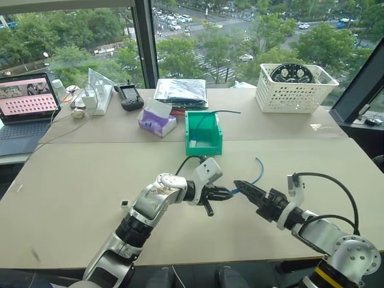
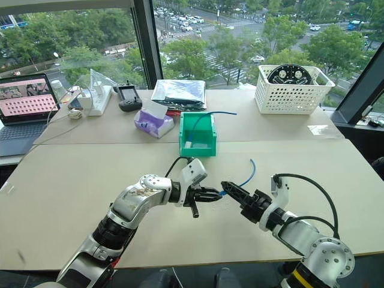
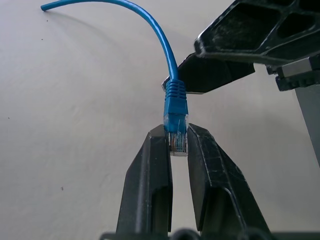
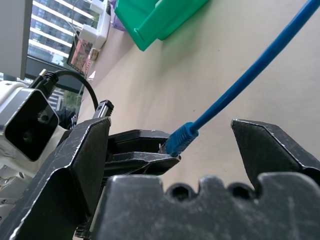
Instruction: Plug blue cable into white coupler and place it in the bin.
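Left gripper pinches clear plug of thin bright blue cable above beige table. Right gripper spread wide, flanking cable. Green plastic bin sits farther back.

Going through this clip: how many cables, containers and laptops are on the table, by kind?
Green bin: 1
White basket: 1
Blue cables: 2, one in the left tool, one hanging out of the bin
Laptop: 1
Total: 5
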Controlling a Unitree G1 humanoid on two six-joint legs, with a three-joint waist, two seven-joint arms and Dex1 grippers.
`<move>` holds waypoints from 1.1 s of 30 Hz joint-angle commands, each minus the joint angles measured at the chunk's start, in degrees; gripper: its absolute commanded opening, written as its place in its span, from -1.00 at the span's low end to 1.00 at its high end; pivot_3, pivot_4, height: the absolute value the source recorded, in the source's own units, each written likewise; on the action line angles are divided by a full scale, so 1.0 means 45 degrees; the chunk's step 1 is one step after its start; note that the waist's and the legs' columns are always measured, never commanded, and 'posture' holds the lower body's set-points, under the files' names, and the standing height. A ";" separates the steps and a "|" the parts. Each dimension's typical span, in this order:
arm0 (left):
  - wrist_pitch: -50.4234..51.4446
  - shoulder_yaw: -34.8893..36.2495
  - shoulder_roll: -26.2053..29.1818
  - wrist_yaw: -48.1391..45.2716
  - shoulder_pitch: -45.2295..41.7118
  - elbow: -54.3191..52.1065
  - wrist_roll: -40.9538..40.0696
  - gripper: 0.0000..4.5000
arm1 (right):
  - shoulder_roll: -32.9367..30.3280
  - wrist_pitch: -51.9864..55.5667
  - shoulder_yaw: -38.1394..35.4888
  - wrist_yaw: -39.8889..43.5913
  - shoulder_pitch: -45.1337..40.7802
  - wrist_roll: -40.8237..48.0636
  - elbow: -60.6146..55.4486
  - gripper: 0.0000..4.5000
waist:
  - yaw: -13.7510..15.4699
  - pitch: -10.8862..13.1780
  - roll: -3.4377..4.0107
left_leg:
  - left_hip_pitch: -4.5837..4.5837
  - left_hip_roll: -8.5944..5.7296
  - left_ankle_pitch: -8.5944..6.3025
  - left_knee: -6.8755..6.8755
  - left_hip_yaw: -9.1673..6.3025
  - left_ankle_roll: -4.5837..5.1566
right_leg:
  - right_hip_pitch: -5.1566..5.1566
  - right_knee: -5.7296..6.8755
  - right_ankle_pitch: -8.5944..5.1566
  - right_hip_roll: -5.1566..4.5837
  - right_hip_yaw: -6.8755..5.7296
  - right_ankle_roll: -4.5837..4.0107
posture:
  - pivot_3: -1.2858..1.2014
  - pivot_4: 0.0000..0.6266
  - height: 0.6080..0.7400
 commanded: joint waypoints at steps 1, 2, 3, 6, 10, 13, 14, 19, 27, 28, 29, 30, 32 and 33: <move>-0.0003 0.0000 -0.0012 0.0067 -0.0041 -0.0497 -0.0259 -0.98 | 0.0144 -0.0431 -0.0034 -0.0758 -0.0203 0.1067 0.0153 1.00 | -0.0004 0.0000 0.0000 | 0.0000 0.0001 0.0000 -0.0001 0.0000 0.0000 | 0.0001 -0.0001 -0.0001 0.0002 0.0000 0.0001 | 0.03 -0.52 0.92; -0.0007 -0.0010 -0.0015 0.0075 -0.0043 -0.0486 -0.0269 -0.98 | 0.0148 -0.0559 0.0034 -0.0969 -0.0221 0.1271 0.0243 1.00 | -0.0004 0.0000 0.0000 | 0.0000 0.0001 0.0000 -0.0001 0.0001 0.0000 | 0.0000 -0.0001 0.0000 0.0002 0.0001 0.0000 | 0.03 -0.52 0.92; -0.0018 -0.0029 -0.0005 0.0074 -0.0034 -0.0488 -0.0272 -0.98 | 0.0161 -0.0707 0.0114 -0.1204 -0.0210 0.1512 0.0325 1.00 | -0.0006 0.0000 0.0000 | -0.0001 0.0001 0.0000 -0.0002 0.0001 0.0000 | 0.0000 -0.0002 0.0000 0.0001 0.0001 0.0000 | 0.03 -0.52 0.92; -0.0073 -0.0064 0.0015 0.0049 -0.0062 -0.0444 -0.0266 -0.98 | 0.0101 -0.1094 0.0447 -0.1878 -0.0083 0.2242 0.0570 0.88 | -0.0008 0.0000 0.0001 | -0.0001 0.0001 0.0000 -0.0003 0.0002 0.0000 | 0.0000 -0.0003 -0.0001 0.0001 0.0000 0.0001 | 0.03 -0.52 0.92; -0.0084 -0.0077 0.0016 0.0004 -0.0080 -0.0405 -0.0298 -0.98 | -0.0254 -0.1751 0.1122 -0.2759 0.0269 0.3409 0.0931 0.39 | -0.0018 0.0000 0.0001 | -0.0001 0.0002 0.0000 -0.0008 0.0002 0.0000 | 0.0000 -0.0008 -0.0004 0.0001 0.0001 0.0006 | 0.03 -0.52 0.92; -0.0083 -0.0081 -0.0004 0.0002 -0.0094 -0.0393 -0.0314 -0.98 | -0.0645 -0.2496 0.1808 -0.3475 0.0542 0.4473 0.1183 -0.06 | -0.0011 0.0000 0.0001 | -0.0003 0.0002 0.0000 -0.0014 0.0003 0.0000 | 0.0000 -0.0015 -0.0005 0.0000 0.0001 0.0008 | 0.03 -0.52 0.92; -0.0096 -0.0073 -0.0018 0.0010 -0.0104 -0.0365 -0.0322 -0.98 | -0.0795 -0.2740 0.2081 -0.3685 0.0646 0.4817 0.1240 -0.27 | -0.0006 0.0000 0.0000 | -0.0005 0.0000 0.0000 -0.0015 0.0003 0.0000 | 0.0001 -0.0016 -0.0007 -0.0002 0.0001 0.0010 | 0.03 -0.52 0.92; -0.0133 -0.0075 -0.0035 0.0087 -0.0107 -0.0325 -0.0384 -0.98 | -0.1782 -0.4146 0.3351 -0.4536 0.1251 0.6382 0.1349 -0.98 | -0.0014 0.0001 0.0000 | -0.0006 0.0003 0.0000 -0.0024 0.0006 0.0001 | 0.0000 -0.0022 -0.0016 -0.0003 0.0004 0.0024 | 0.03 -0.52 0.92; -0.0181 0.0216 0.0016 0.0183 -0.0056 -0.0234 -0.0628 -0.52 | -0.3536 -0.6436 0.4502 -0.5012 0.1401 0.7737 0.1580 -1.00 | -0.0016 0.0002 -0.0002 | -0.0009 0.0007 0.0000 -0.0030 0.0011 0.0001 | -0.0001 -0.0031 -0.0034 -0.0001 0.0008 0.0052 | 0.03 -0.52 0.92; -0.0136 0.0252 0.0054 0.0148 -0.0059 -0.0266 -0.0700 -0.48 | -0.3778 -0.6699 0.4552 -0.4987 0.1356 0.7876 0.1658 -1.00 | -0.0019 0.0002 -0.0002 | -0.0010 0.0006 0.0000 -0.0029 0.0012 0.0001 | -0.0002 -0.0032 -0.0034 -0.0001 0.0008 0.0052 | 0.03 -0.52 0.92; -0.0076 0.0283 0.0123 0.0105 -0.0072 -0.0340 -0.0779 -0.28 | -0.4055 -0.6905 0.4589 -0.4939 0.1321 0.7996 0.1743 -1.00 | -0.0016 0.0003 -0.0003 | -0.0010 0.0007 0.0000 -0.0029 0.0012 0.0001 | -0.0001 -0.0033 -0.0035 -0.0001 0.0008 0.0053 | 0.03 -0.52 0.92; -0.0059 0.0386 0.0181 0.0110 -0.0090 -0.0459 -0.0853 -0.15 | -0.4361 -0.7105 0.4565 -0.4874 0.1235 0.8090 0.1866 -1.00 | -0.0012 0.0003 -0.0003 | -0.0013 0.0006 0.0000 -0.0030 0.0011 0.0001 | -0.0001 -0.0034 -0.0035 -0.0001 0.0008 0.0053 | 0.03 -0.52 0.92; -0.0064 0.0509 0.0353 0.0061 -0.0126 -0.0713 -0.0961 0.20 | -0.4919 -0.7426 0.4602 -0.4734 0.1113 0.8257 0.2074 -1.00 | -0.0008 0.0004 -0.0005 | -0.0016 0.0005 0.0000 -0.0029 0.0012 0.0002 | 0.0000 -0.0040 -0.0035 -0.0002 0.0008 0.0054 | 0.03 -0.52 0.92; -0.0064 0.0592 0.0499 -0.0004 -0.0150 -0.0889 -0.1039 0.37 | -0.5176 -0.7558 0.4640 -0.4652 0.1008 0.8291 0.2208 -1.00 | -0.0011 0.0004 -0.0005 | -0.0015 0.0006 0.0000 -0.0029 0.0013 0.0002 | 0.0000 -0.0041 -0.0035 -0.0001 0.0008 0.0054 | 0.03 -0.52 0.92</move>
